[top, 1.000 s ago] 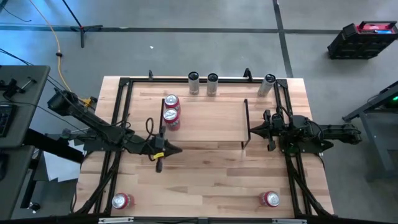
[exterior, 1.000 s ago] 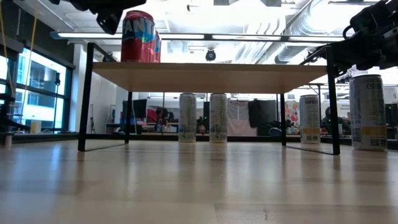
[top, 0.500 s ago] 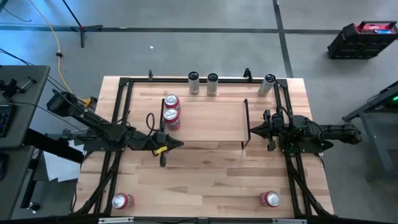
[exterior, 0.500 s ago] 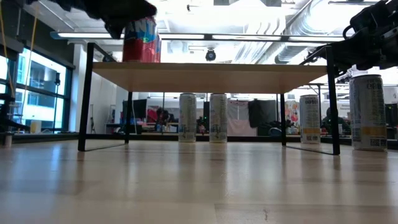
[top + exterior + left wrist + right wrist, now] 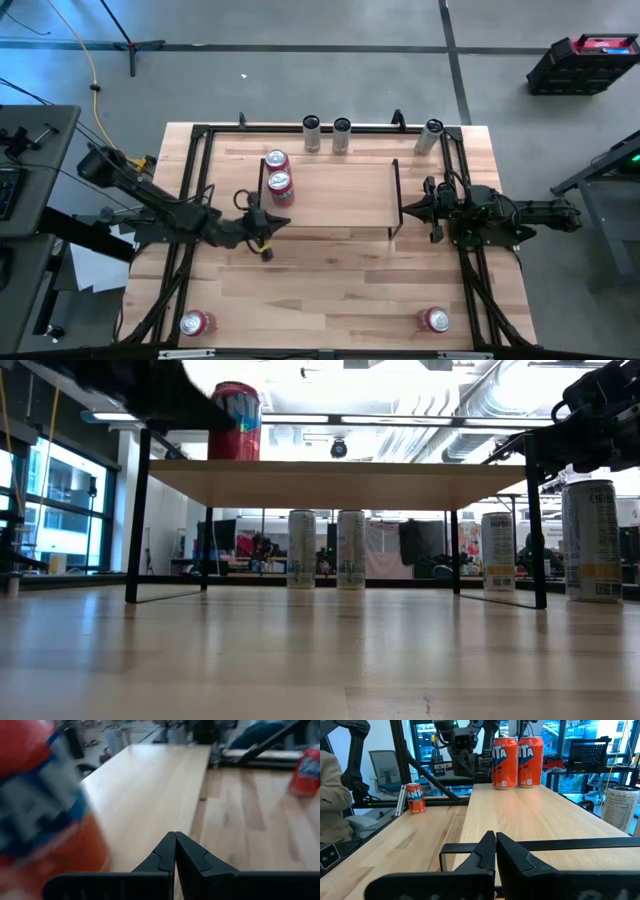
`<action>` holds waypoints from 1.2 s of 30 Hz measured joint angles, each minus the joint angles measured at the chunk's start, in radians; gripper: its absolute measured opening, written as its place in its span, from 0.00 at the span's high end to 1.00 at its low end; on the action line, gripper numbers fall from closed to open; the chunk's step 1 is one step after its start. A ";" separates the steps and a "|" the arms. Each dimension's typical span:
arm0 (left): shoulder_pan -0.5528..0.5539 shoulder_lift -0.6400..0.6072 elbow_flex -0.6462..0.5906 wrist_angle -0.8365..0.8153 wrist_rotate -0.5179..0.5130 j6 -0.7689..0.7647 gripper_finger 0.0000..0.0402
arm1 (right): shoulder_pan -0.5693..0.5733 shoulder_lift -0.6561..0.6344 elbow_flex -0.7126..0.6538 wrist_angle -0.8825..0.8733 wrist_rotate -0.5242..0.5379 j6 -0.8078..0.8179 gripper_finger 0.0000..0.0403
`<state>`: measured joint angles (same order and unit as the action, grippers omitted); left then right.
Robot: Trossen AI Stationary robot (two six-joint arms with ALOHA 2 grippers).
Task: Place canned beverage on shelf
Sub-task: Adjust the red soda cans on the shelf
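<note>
We see two orange cans (image 5: 277,172) upright on the shelf (image 5: 340,195), near its 9 o'clock end, touching each other. The left gripper (image 5: 268,226) sits just off the shelf's 7 o'clock corner, fingers clenched on nothing. The right gripper (image 5: 407,209) waits at the shelf's 3 o'clock rail, likewise clenched and empty. Two more orange cans (image 5: 197,322) lie toward the table's 6 o'clock edge.

The shelf (image 5: 335,195) is smooth matt light wood on thin black metal wire; the cans (image 5: 279,183) are glossy metal.
</note>
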<state>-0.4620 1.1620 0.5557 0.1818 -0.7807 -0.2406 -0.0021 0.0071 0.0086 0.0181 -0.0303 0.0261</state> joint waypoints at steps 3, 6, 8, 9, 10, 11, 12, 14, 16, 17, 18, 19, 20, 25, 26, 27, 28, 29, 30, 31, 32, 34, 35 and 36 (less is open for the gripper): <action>-0.044 -0.022 -0.001 0.015 -0.089 -0.028 1.00 | 0.000 0.000 0.000 0.000 0.000 0.000 1.00; -0.076 -0.031 -0.001 0.084 -0.123 -0.014 1.00 | 0.000 0.000 0.000 0.000 0.000 0.000 1.00; -0.094 -0.031 -0.001 0.134 -0.122 0.003 1.00 | 0.000 0.000 0.000 0.000 0.000 0.000 1.00; -0.104 -0.031 -0.001 0.159 -0.118 0.007 1.00 | 0.000 0.000 0.000 0.000 0.000 0.000 1.00; -0.113 -0.030 -0.001 0.185 -0.112 0.005 1.00 | 0.000 0.000 0.000 0.000 0.000 0.000 1.00; -0.119 -0.025 -0.001 0.219 -0.111 0.002 1.00 | 0.000 0.000 0.000 0.000 0.000 0.000 1.00; -0.122 -0.017 -0.001 0.259 -0.111 -0.001 1.00 | 0.000 0.000 0.000 0.000 0.000 0.000 1.00; -0.121 0.002 0.000 0.351 -0.149 0.034 1.00 | 0.000 0.000 0.000 0.000 0.000 0.000 1.00; -0.108 0.031 0.020 0.413 -0.259 0.120 1.00 | 0.000 0.000 0.000 0.000 0.000 0.000 1.00; -0.098 0.047 0.036 0.416 -0.311 0.163 1.00 | 0.000 0.000 0.000 0.000 0.000 0.000 1.00; -0.089 0.063 0.053 0.413 -0.349 0.203 1.00 | 0.000 0.000 0.000 0.000 0.000 0.000 1.00; -0.082 0.077 0.071 0.403 -0.365 0.236 1.00 | 0.000 0.000 0.000 0.000 0.000 0.000 1.00; -0.077 0.091 0.092 0.391 -0.368 0.251 1.00 | 0.000 0.000 0.000 0.000 0.000 0.000 1.00; -0.062 0.150 0.237 0.174 -0.369 0.227 1.00 | 0.000 0.000 0.000 0.000 0.000 0.000 1.00; -0.061 0.163 0.273 0.111 -0.375 0.225 1.00 | 0.000 0.000 0.000 0.000 0.000 0.000 1.00; -0.061 0.176 0.309 0.051 -0.377 0.222 1.00 | 0.000 0.000 0.000 0.000 0.000 0.000 1.00; -0.061 0.186 0.342 -0.012 -0.378 0.216 1.00 | 0.000 0.000 0.000 0.000 0.000 0.000 1.00; -0.061 0.195 0.373 -0.070 -0.380 0.214 1.00 | 0.000 0.000 0.000 0.000 0.000 0.000 1.00; -0.061 0.205 0.407 -0.118 -0.377 0.212 1.00 | 0.000 0.000 0.000 0.000 0.000 0.000 1.00; -0.060 0.215 0.440 -0.165 -0.367 0.218 1.00 | 0.000 0.000 0.000 0.000 0.000 0.000 1.00; -0.057 0.225 0.478 -0.226 -0.356 0.231 1.00 | 0.000 0.000 0.000 0.000 0.000 0.000 1.00; -0.045 0.250 0.557 -0.350 -0.332 0.242 1.00 | 0.000 0.000 0.000 0.000 0.000 0.000 1.00; -0.035 0.261 0.596 -0.417 -0.309 0.242 1.00 | 0.000 0.000 0.000 0.000 0.000 0.000 1.00; -0.021 0.273 0.634 -0.489 -0.283 0.238 1.00 | 0.000 0.000 0.000 0.000 0.000 0.000 1.00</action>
<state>-0.4834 1.4354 1.1892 -0.3075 -1.0641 -0.0027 -0.0017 0.0071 0.0082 0.0181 -0.0303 0.0261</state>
